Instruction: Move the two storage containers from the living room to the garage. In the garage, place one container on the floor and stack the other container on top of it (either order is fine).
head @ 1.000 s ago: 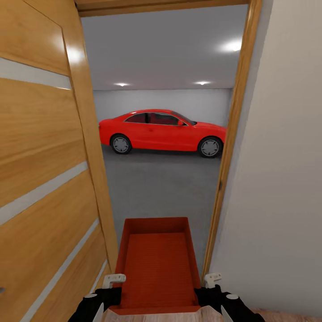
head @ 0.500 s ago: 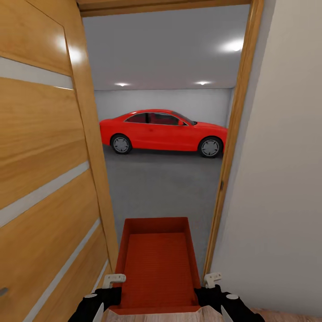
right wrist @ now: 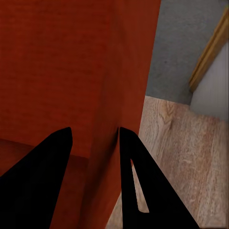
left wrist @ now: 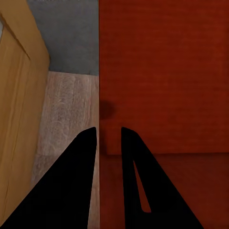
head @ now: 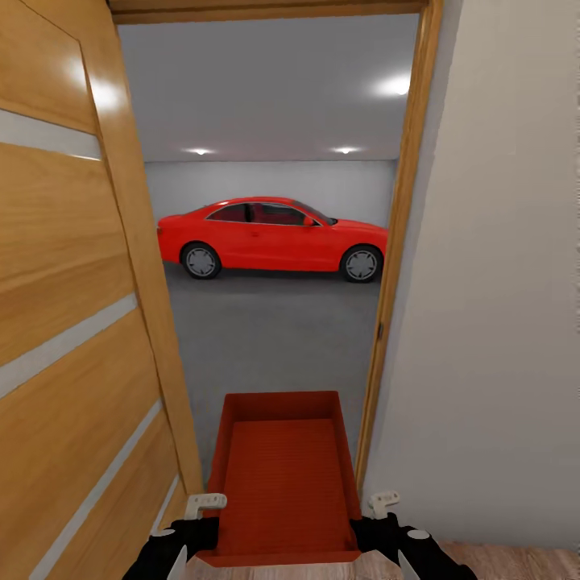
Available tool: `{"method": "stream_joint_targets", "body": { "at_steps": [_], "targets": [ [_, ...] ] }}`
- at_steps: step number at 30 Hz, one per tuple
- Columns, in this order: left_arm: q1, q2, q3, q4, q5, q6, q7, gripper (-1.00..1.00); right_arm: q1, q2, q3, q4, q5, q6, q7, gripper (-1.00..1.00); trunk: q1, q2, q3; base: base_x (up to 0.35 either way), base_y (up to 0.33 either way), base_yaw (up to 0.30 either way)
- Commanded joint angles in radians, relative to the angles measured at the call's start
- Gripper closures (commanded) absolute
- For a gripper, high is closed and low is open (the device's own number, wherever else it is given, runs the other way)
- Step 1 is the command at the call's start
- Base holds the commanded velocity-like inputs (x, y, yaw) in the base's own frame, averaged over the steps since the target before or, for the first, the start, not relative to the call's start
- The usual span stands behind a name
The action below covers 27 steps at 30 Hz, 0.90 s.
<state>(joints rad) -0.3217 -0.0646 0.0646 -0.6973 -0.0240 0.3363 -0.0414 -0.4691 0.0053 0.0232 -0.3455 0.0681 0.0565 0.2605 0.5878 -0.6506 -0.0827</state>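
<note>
Storage container, side walls clamped by left gripper and right gripper, in transit at garage doorway; next: advance squarely between door and frame.

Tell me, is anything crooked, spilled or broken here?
Nothing stands out. The orange-red open-topped bin sits level between the left gripper and right gripper, each clamping a side wall. The red car stands on the grey concrete floor beyond the wooden door.
</note>
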Motion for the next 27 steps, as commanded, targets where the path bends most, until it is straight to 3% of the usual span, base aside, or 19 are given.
{"method": "stream_joint_targets", "body": {
  "at_steps": [1,6,17,27],
  "targets": [
    [0.0,0.02,0.009,-0.001,-0.027,0.006,0.02,1.0,0.0,-0.001,0.02,-0.004,-0.01,-0.035,0.091,1.0,0.0,-0.002,-0.002,0.0,0.0,-0.083],
    [0.0,0.02,0.009,-0.001,-0.027,0.006,0.02,1.0,0.0,-0.001,0.02,-0.004,-0.01,-0.035,0.092,1.0,0.0,-0.002,-0.002,0.0,0.0,-0.108],
    [0.0,0.02,0.009,-0.001,-0.027,0.007,0.02,1.0,0.0,-0.001,0.02,-0.004,-0.01,-0.035,0.093,1.0,0.0,-0.002,-0.002,0.0,0.0,-0.267],
    [0.0,0.02,0.009,-0.001,-0.027,0.006,0.02,1.0,0.0,-0.001,0.02,-0.004,-0.01,-0.035,0.093,1.0,0.0,-0.002,-0.002,0.0,0.0,-0.068]
  ]
}}
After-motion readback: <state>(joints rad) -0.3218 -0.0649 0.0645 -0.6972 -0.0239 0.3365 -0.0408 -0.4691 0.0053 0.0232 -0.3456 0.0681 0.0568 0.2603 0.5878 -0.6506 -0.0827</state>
